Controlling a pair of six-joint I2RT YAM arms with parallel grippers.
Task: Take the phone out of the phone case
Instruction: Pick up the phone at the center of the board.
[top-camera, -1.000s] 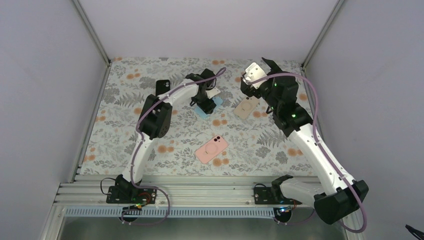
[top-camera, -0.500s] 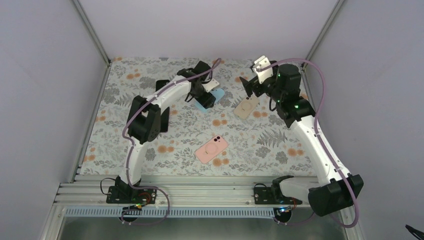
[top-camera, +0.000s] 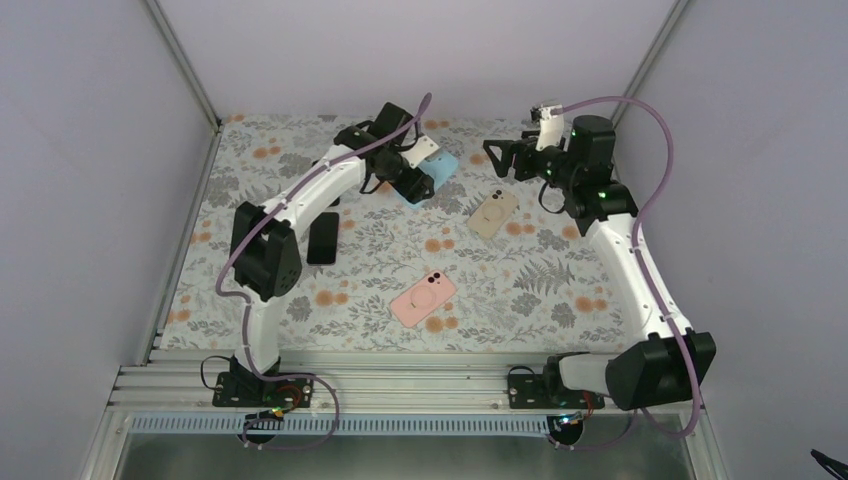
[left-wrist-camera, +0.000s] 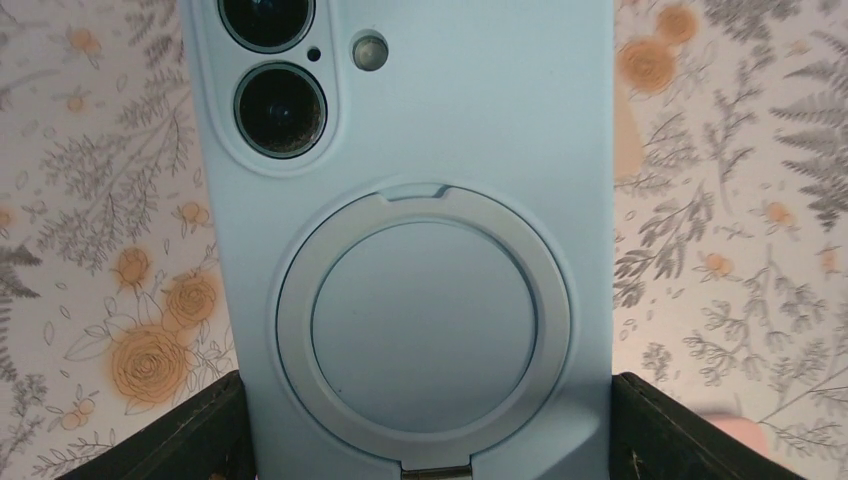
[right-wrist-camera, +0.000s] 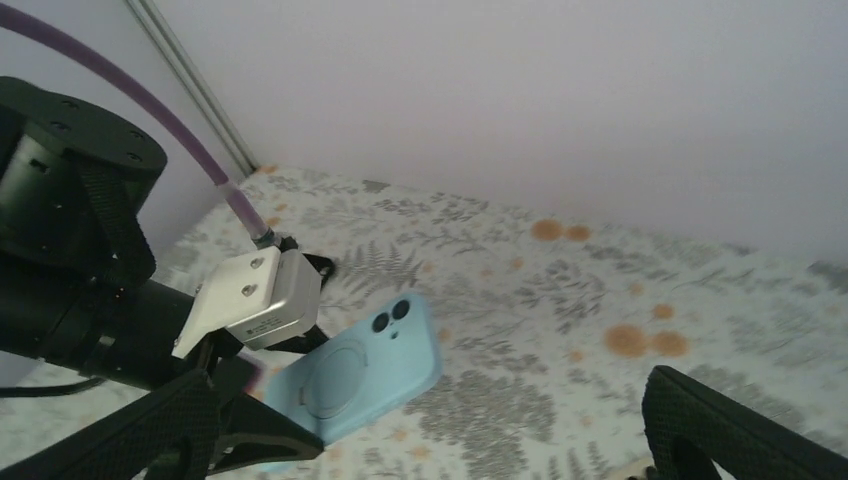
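The light blue phone case hangs tilted above the far middle of the table, with my left gripper shut on its lower end. In the left wrist view the case's back fills the frame, ring stand flat. The phone's lenses show through the cutout, so the phone sits inside. Black fingers press both long edges. My right gripper stands open, apart to the right of the case and pointing at it. In the right wrist view the case lies between its spread fingers, farther off.
A beige phone lies under my right arm. A pink one lies at the table's middle front. A black phone lies left of centre by the left arm. Walls close in at the back and both sides.
My left gripper has lifted the blue case almost straight up off the table. My right arm has turned its open jaws toward the case.
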